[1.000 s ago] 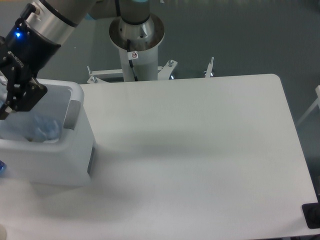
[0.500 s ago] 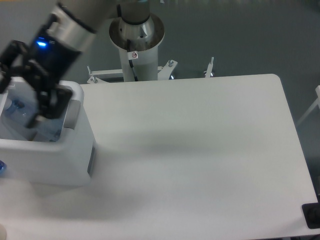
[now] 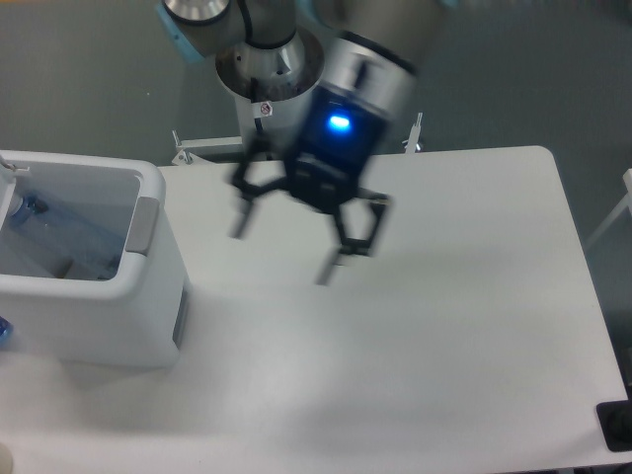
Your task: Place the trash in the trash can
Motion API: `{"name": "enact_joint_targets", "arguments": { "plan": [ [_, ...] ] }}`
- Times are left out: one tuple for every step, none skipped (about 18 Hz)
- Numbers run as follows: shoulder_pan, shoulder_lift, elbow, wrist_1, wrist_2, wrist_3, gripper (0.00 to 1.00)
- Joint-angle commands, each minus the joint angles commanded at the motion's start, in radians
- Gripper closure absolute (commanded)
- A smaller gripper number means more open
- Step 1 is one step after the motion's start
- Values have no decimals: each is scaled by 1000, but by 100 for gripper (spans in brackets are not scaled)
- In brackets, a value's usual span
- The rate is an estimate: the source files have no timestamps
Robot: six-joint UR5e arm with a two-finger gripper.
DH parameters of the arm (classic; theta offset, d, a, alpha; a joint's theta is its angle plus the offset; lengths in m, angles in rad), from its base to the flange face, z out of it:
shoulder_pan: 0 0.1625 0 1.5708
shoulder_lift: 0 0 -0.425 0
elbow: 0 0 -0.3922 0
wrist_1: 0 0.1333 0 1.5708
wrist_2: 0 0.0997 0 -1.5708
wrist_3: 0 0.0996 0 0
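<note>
A smooth white rectangular table [image 3: 464, 326] with rounded corners filled the view. Dark grey floor [image 3: 553, 69] showed from ten to three o'clock, evenly lit.

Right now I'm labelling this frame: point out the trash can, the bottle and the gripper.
trash can [image 3: 148, 188]: fixed camera, rim's right corner.
bottle [image 3: 35, 210]: fixed camera, blue cap end inside the can.
gripper [image 3: 281, 252]: fixed camera, midway between the spread fingertips.

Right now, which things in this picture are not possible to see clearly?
- Two-finger gripper: motion-blurred; jaws look spread, empty.
- Clear plastic bottle with blue cap: left edge and bin wall cut it off; label unseen.
- Clear plastic bag: indistinct inside the large white boxy trash can.
</note>
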Motion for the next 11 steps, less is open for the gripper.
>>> {"name": "enact_joint_targets", "arguments": {
  "plan": [
    [18, -14, 0, 0, 14, 49, 0],
    [34, -29, -2, 0, 37, 100, 0],
    [37, -44, -3, 0, 78, 138, 0],
    [37, -60, -3, 0, 138, 170, 0],
    [37, -78, -3, 2, 246, 227, 0],
    [37, -91, -3, 2, 317, 268, 0],
    [37, -103, -5, 3, 378, 302, 0],
    [37, -130, -2, 5, 449, 333, 0],
    [40, -143, -2, 6, 494, 347, 0],
    [43, -150, 3, 5, 535, 353, 0],
    [48, -161, 6, 6, 576, 359, 0]
  ]
}}
